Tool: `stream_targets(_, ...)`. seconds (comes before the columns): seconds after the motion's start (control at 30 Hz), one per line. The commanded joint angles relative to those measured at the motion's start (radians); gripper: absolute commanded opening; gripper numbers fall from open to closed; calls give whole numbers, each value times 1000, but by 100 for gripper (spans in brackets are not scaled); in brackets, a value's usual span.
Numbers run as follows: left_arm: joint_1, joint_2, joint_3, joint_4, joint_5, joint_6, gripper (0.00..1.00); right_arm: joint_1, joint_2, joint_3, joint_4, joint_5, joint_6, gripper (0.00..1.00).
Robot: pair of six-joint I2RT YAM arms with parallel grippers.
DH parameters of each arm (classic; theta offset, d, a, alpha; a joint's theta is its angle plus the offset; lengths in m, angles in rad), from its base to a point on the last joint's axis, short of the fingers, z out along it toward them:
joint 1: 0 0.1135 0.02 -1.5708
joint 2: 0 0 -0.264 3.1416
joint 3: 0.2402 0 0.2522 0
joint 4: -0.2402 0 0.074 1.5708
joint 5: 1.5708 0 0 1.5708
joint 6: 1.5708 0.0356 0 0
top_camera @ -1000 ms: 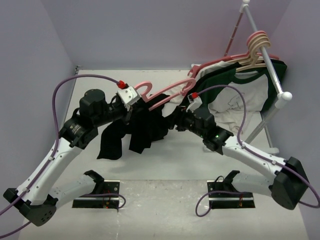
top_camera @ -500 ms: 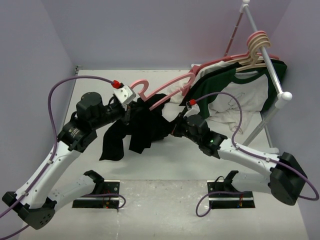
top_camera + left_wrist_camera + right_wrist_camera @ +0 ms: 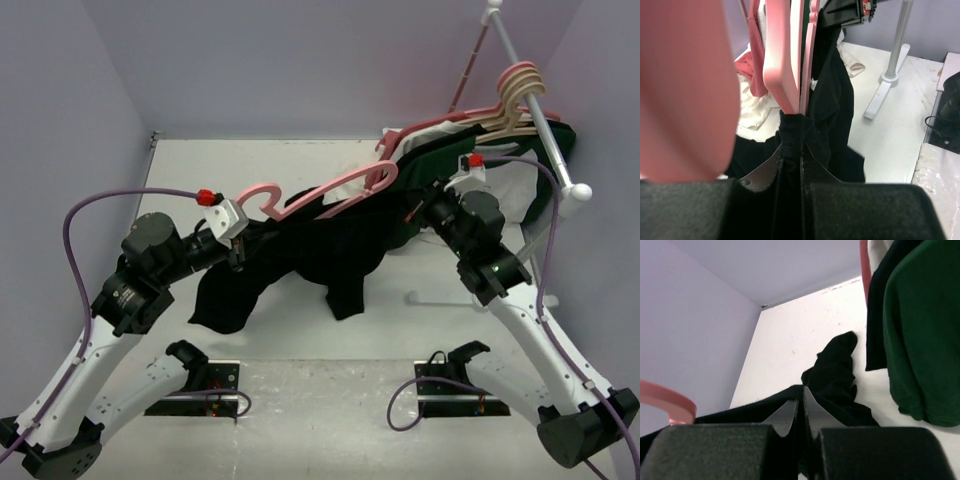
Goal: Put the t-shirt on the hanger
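Note:
The black t-shirt [image 3: 330, 250] hangs stretched above the table between my two grippers, one part drooping at the lower left. The pink hanger [image 3: 340, 190] lies along its top edge, hook toward the left. My left gripper [image 3: 240, 242] is shut on a bunched part of the t-shirt [image 3: 830, 105]; in the left wrist view the hanger [image 3: 785, 65] runs into the cloth just past the left gripper [image 3: 791, 152]. My right gripper [image 3: 420, 212] is shut on the shirt's other end. In the right wrist view the right gripper [image 3: 802, 402] pinches the t-shirt [image 3: 832, 375] edge, and the hanger [image 3: 665, 400] shows at the left.
A clothes rack [image 3: 545, 130] stands at the back right with cream hangers [image 3: 515, 95] and a dark green shirt with white front [image 3: 520, 185], close behind my right gripper. Its foot [image 3: 440, 298] lies on the white table. Purple walls enclose left, back and right.
My right gripper closed on the t-shirt and pulled it right and up toward the rack, stretching the cloth. My left arm drew back to the left with the hanger and shirt.

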Motion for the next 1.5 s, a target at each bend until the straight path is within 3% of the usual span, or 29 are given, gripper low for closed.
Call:
stream_targets(0.0,8,-32,8,54,5,42,0,-98,7,120,-120,20,-91,0)
stream_targets(0.5,6,37,61,-123,123,134,0,-75,113,540,-264,-296,-220,0)
stream_targets(0.73,6,144,188,-111,281,153,0,183,233,711,-425,-281,-345,0)
stream_targets(0.93,6,220,270,-32,381,124,0,278,277,707,-429,-300,-325,0)
stream_targets(1.03,6,289,417,-40,431,121,0,345,325,832,-482,-316,-326,0)
stream_targets(1.23,6,384,747,-98,513,130,0,357,329,1085,-549,-363,-303,0)
stream_targets(1.37,6,352,798,-9,581,79,0,360,267,1031,-506,-394,-269,0)
stream_targets(1.47,8,328,708,29,583,55,0,360,232,933,-483,-353,-289,0)
